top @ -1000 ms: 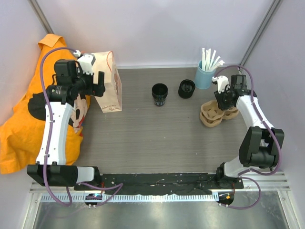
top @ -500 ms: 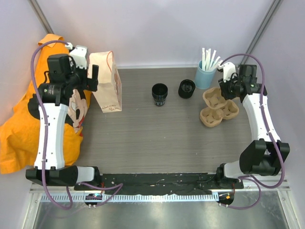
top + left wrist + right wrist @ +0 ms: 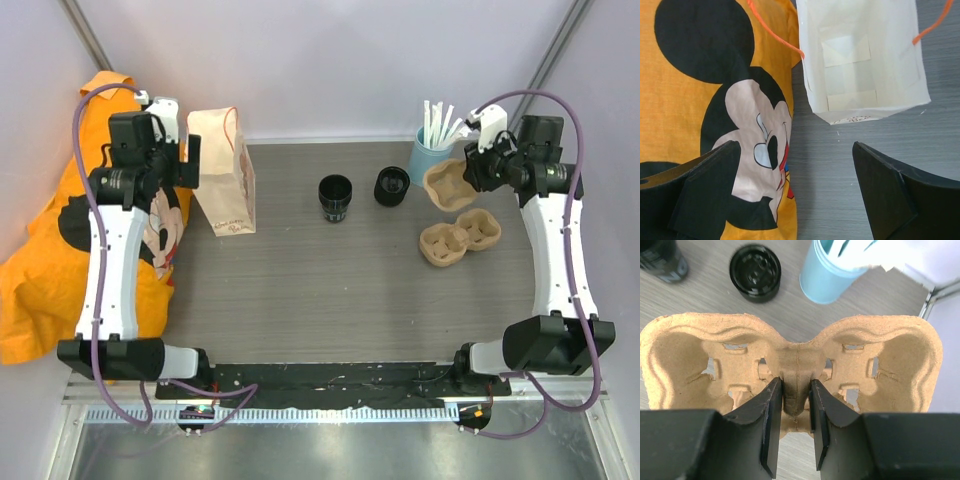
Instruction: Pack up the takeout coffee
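Observation:
Two black takeout coffee cups stand mid-table: one upright (image 3: 335,198), one (image 3: 392,186) further right; the second also shows in the right wrist view (image 3: 755,273). My right gripper (image 3: 472,170) is shut on the centre ridge of a tan pulp cup tray (image 3: 795,360), held lifted above the table (image 3: 447,185). A second pulp tray (image 3: 458,238) lies on the table below it. A white paper bag (image 3: 225,170) stands at the back left, seen open from above in the left wrist view (image 3: 862,55). My left gripper (image 3: 190,160) is open and empty, just left of the bag.
A light blue cup (image 3: 430,160) of white straws stands at the back right, beside the lifted tray (image 3: 827,277). An orange Mickey Mouse cloth (image 3: 60,260) covers the left edge of the table (image 3: 715,100). Grey walls close in the back and sides.
My right gripper has lifted one pulp tray off the other and raised it up and back. My left gripper has drawn back left from the bag and risen a little.

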